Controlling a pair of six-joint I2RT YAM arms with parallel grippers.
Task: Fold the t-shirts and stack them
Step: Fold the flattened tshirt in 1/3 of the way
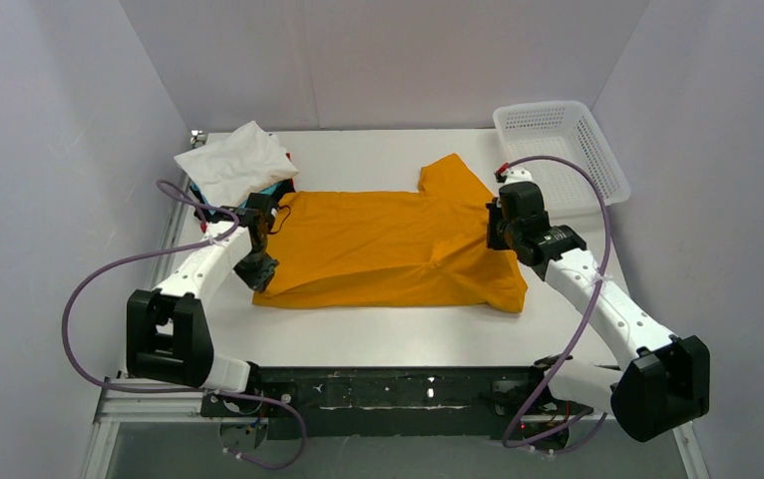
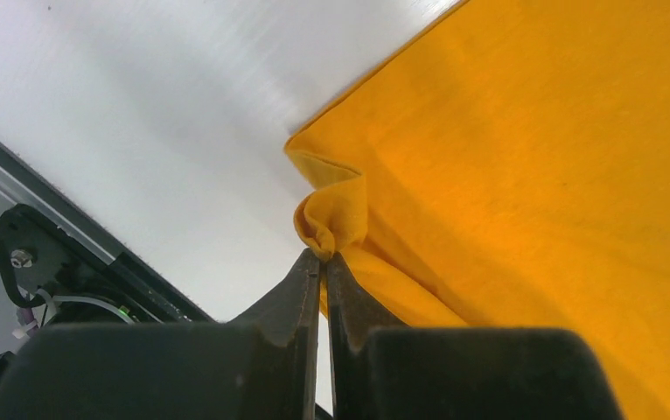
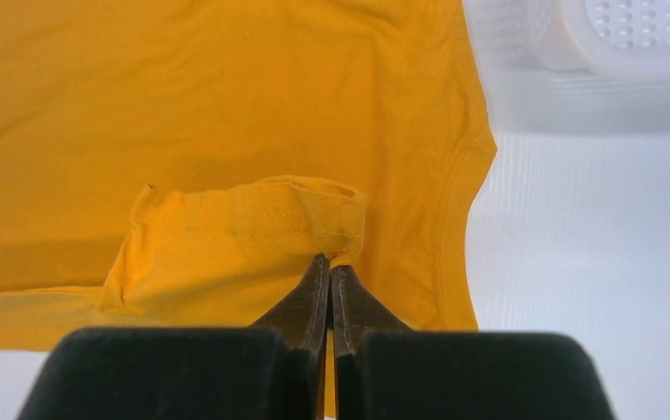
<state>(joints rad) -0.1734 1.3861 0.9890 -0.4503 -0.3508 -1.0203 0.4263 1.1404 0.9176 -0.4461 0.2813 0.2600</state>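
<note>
Pinching orange shirt point(image 1: 388, 239): left gripper point(image 2: 324, 255), right gripper point(image 3: 330, 260)

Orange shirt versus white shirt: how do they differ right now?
The orange shirt lies mostly spread out mid-table; the white shirt sits folded at the far-left corner. The orange shirt is pinched by the left claw and right claw; the white shirt is untouched. Both are plain cloth on the table.
</note>
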